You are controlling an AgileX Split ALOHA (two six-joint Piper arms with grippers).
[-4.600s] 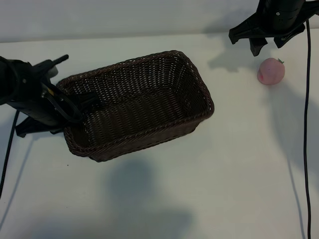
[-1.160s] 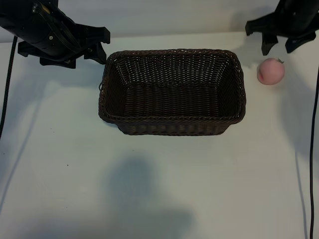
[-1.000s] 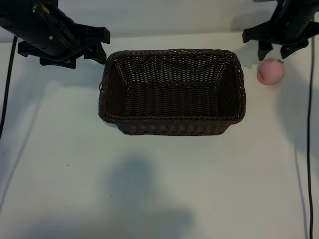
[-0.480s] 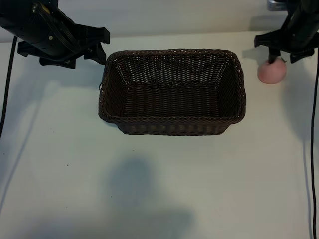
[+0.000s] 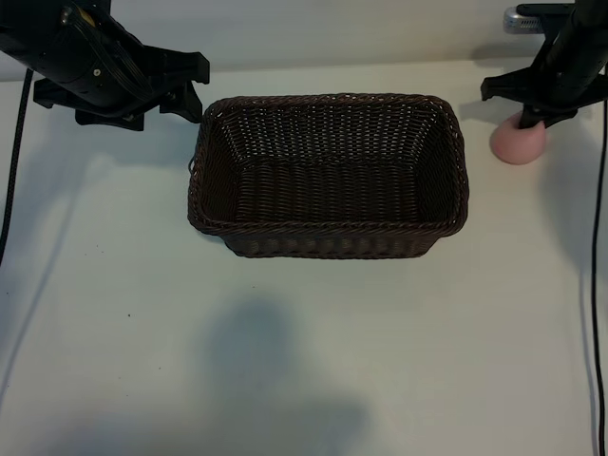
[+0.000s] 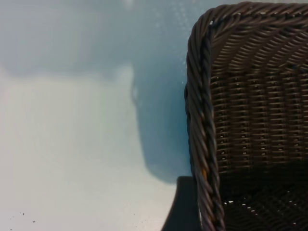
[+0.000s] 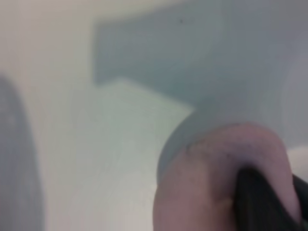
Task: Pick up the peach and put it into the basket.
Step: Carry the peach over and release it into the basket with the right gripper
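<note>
The pink peach (image 5: 518, 144) rests on the white table at the far right, to the right of the dark brown wicker basket (image 5: 328, 228). My right gripper (image 5: 532, 116) has come down on the peach's top. In the right wrist view one dark finger (image 7: 262, 202) presses into the peach (image 7: 207, 183), and the other finger is hidden. My left gripper (image 5: 195, 84) hangs open at the basket's far-left corner. One of its fingers (image 6: 185, 209) shows just outside the braided rim (image 6: 202, 120), holding nothing.
The basket fills the middle of the table (image 5: 304, 361), a short gap from the peach. Black cables (image 5: 597, 285) hang along both side edges. A pale wall runs behind the table.
My right gripper dropped from above and behind the peach onto its top and its fingers drew together. The peach stayed where it was, the basket turned and shifted toward the middle, and the left arm rose.
</note>
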